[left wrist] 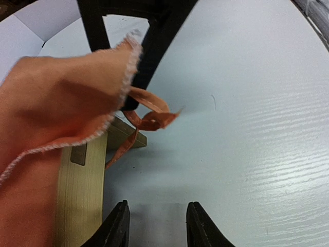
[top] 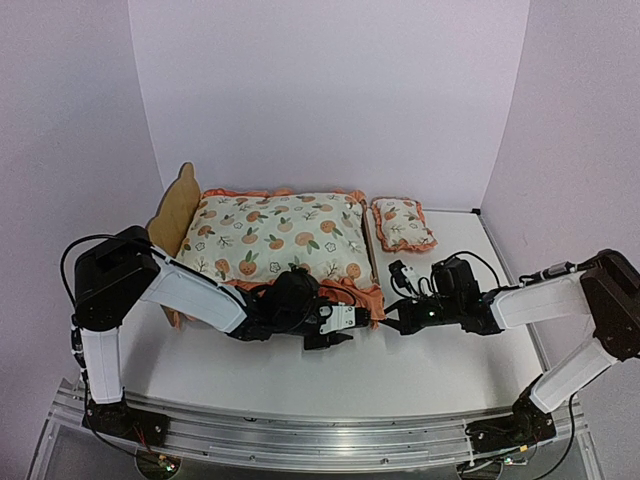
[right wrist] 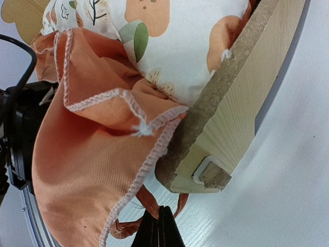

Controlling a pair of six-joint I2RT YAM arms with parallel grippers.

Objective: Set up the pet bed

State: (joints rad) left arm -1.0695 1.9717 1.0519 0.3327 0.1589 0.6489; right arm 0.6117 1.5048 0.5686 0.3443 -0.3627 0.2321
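The pet bed [top: 180,206], a light plywood frame with a scalloped headboard, stands left of centre. The orange-ruffled fruit-print cushion [top: 275,235] lies on it. Both grippers meet at the bed's near right corner. My right gripper [right wrist: 162,210] is shut on a thin orange ribbon tie [right wrist: 148,198] that hangs from the cushion's ruffle [right wrist: 82,159], just below the wooden footboard [right wrist: 247,98]. My left gripper [left wrist: 158,206] hangs open over bare table beside the frame's leg [left wrist: 79,195], nothing between its fingers. The ribbon tie [left wrist: 150,117] dangles ahead of it.
A small matching fruit-print pillow [top: 402,222] lies on the white table [top: 440,350] right of the bed. White walls close in behind and on both sides. The two grippers [top: 352,318] [top: 388,318] sit a few centimetres apart.
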